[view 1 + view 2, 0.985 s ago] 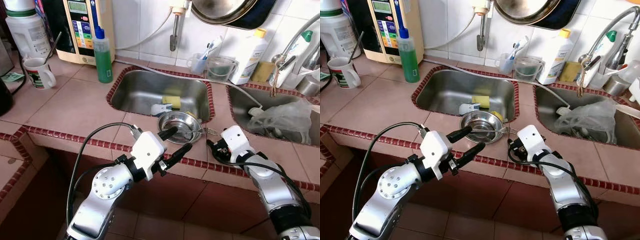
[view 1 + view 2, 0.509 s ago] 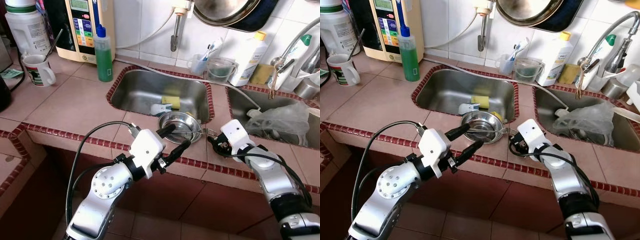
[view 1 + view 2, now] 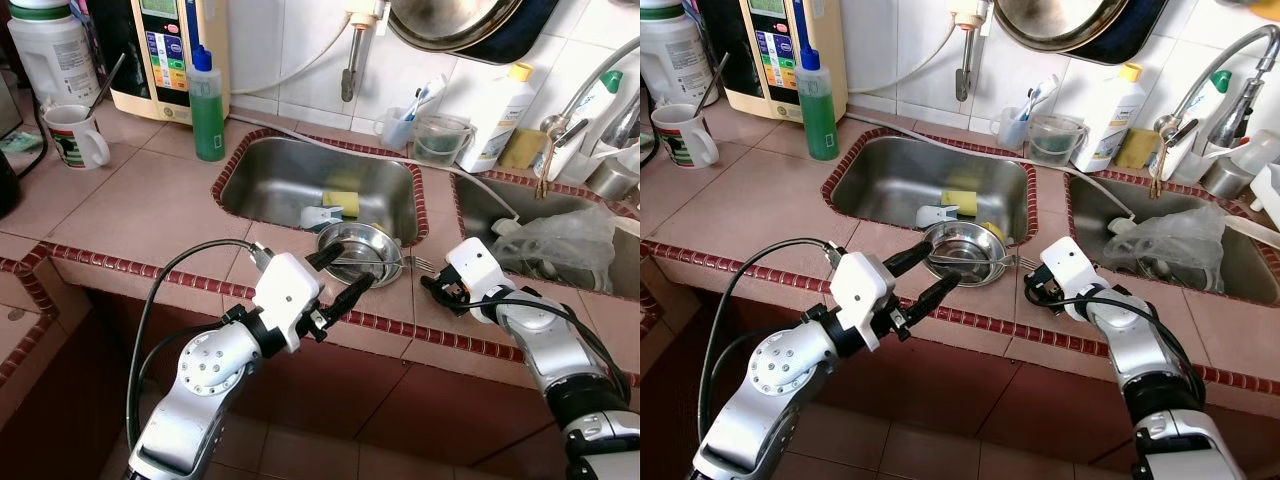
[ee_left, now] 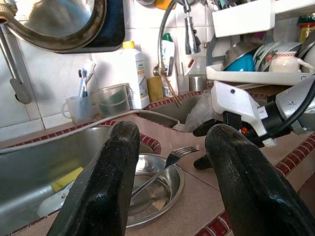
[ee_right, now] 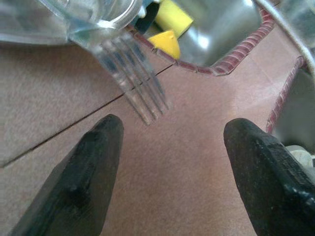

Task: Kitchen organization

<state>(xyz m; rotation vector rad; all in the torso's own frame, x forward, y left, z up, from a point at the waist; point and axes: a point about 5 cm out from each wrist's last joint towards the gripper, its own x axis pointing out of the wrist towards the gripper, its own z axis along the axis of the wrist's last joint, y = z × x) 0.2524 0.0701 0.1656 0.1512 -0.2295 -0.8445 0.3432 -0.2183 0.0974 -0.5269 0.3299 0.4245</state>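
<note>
The bowl and fork are shiny metal, the sink duller steel, the counter smooth pink tile (red-edged), the bag crinkled clear plastic.

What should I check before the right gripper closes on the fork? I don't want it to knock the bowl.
1. Right gripper open: ok.
2. Silver metal fork tines between its fingers: ok, though ahead of the tips.
3. Fork rests across the round steel bowl rim: ok.
4. Left gripper open near the bowl: ok.
5. Bowl steadied by anything: not ok.
6. Finger height above the tiled counter: cannot tell.
</note>
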